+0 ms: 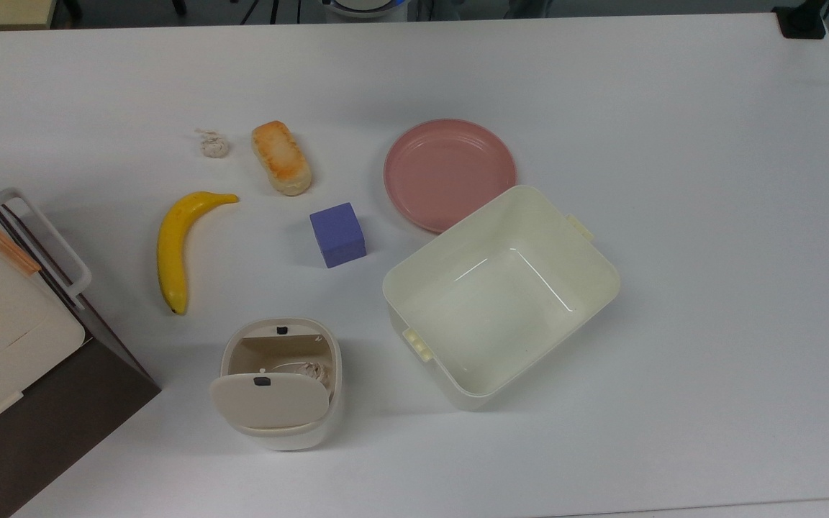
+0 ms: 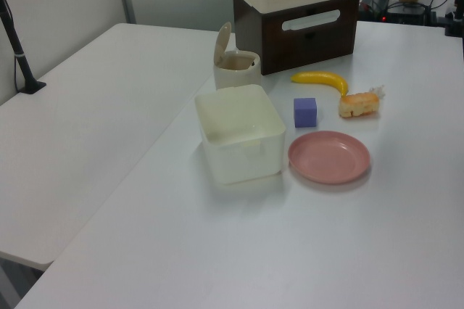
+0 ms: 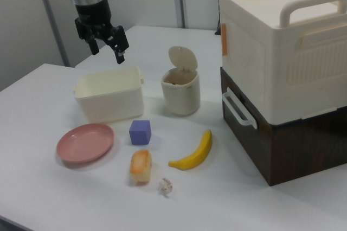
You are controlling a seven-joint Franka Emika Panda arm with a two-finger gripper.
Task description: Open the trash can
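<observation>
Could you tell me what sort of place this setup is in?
Probably a robotics lab: a robot arm's gripper hangs over a white table laid with test props, such as a banana, purple block and trash can.

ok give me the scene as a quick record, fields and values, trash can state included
trash can: lid up on the trash can, open
inside can: crumpled paper
gripper: the gripper open, high over the table, off to the side of the cream tub, holding nothing
plate: pink plate, bare
loose items: banana, bread roll, purple cube, small paper wad
beside can: cream box on a dark drawer unit
</observation>
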